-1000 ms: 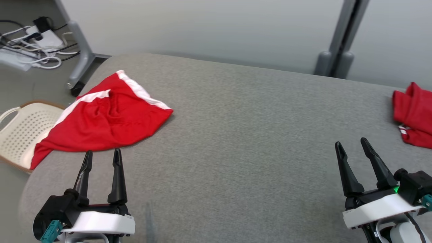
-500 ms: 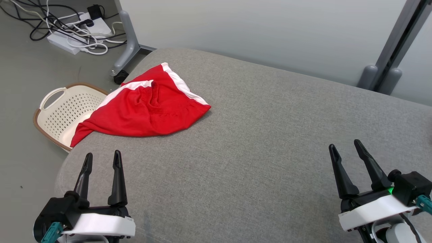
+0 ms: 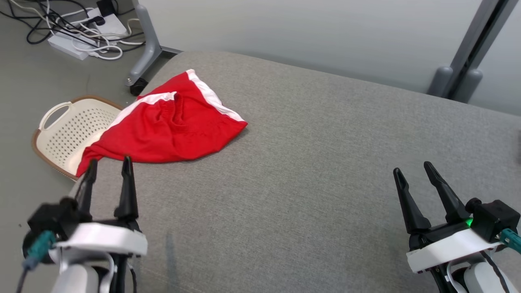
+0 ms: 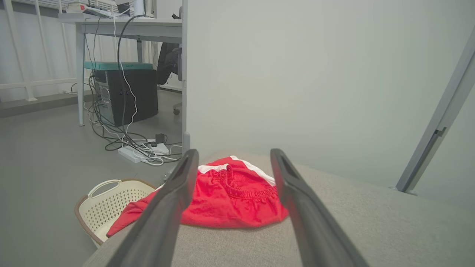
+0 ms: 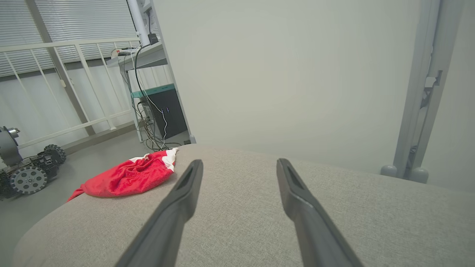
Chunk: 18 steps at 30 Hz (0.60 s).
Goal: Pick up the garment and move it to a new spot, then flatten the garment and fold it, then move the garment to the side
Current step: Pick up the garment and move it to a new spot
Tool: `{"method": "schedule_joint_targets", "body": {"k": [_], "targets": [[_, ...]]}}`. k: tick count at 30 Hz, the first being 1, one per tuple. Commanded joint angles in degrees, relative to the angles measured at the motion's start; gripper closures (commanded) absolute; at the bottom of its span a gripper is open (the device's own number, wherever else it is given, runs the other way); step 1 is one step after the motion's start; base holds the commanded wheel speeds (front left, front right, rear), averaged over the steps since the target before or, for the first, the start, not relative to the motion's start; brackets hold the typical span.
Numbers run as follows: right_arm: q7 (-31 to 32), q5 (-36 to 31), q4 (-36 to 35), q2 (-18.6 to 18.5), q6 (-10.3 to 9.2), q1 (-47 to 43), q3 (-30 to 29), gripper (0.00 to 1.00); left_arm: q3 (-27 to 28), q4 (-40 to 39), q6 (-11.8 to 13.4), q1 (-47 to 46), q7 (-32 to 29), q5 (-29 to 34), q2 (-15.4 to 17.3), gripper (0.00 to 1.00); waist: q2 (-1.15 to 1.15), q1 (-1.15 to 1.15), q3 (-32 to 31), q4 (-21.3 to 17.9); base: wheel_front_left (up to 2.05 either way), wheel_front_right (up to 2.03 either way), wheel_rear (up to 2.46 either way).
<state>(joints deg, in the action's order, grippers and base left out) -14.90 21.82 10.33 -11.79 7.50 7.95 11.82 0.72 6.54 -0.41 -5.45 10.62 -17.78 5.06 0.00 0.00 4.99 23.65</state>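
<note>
Left claw (image 3: 110, 160): fingers spread wide, nothing between them. It hangs over the near left edge of the table (image 3: 309, 171), tips pointing away from me. In the head view the tips sit just short of the near hem of the shorts (image 3: 163, 130); I cannot tell whether the outer tip touches the cloth. In the left wrist view the shorts lie straight ahead, framed between the two fingers.

Right claw (image 3: 412, 167): also spread wide and empty, over the near right part of the table, well apart from the shorts. Bare grey fabric lies under and ahead of it.

Shorts: red with white side stripes, crumpled, elastic waistband showing. They lie at the table's far left corner. One red tail trails over the left edge, above the basket (image 3: 61, 132).

Basket: cream, perforated, brown rim, on the floor just beside the table's left edge.

Beyond: a grey post on a caster (image 3: 143, 49) at the far left corner, with a tangle of cables (image 3: 77, 34) on the floor past it. A pale wall panel (image 3: 305, 32) runs behind the table.
</note>
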Motion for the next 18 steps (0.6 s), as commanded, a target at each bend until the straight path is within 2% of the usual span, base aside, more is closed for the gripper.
{"method": "schedule_joint_targets", "body": {"k": [1,4,6,11,18], "targets": [[-0.21,0.38,0.04,-0.67,0.00,0.83,0.09,0.00,0.57,0.83,-0.42,-3.22,-2.53,-0.57,1.69,0.00,0.00,0.00,1.40,-1.58,0.00,0.00,0.00],[-0.21,0.28,-0.09,-0.69,0.00,1.43,0.12,0.00,1.28,1.96,-1.12,-6.48,-5.36,-2.12,2.80,0.00,0.00,0.00,2.44,-2.74,0.00,0.00,0.00],[-0.21,0.20,-0.16,-0.83,0.01,1.92,0.22,0.00,1.93,3.72,-1.43,-9.54,-8.23,-2.38,4.95,0.00,0.00,0.00,3.65,-4.18,0.00,0.00,0.00],[-0.21,-0.09,-0.91,-1.23,0.01,3.93,-0.04,0.00,4.70,9.38,-2.77,-17.83,-15.83,-8.02,7.74,0.00,0.00,0.00,7.28,-8.29,0.00,0.00,0.00],[-0.21,-0.40,-1.93,-1.92,0.00,6.65,-0.79,0.00,7.16,18.88,-3.98,-28.72,-23.82,-11.47,14.62,0.00,0.00,0.00,13.28,-14.24,0.00,0.00,0.00]]}}
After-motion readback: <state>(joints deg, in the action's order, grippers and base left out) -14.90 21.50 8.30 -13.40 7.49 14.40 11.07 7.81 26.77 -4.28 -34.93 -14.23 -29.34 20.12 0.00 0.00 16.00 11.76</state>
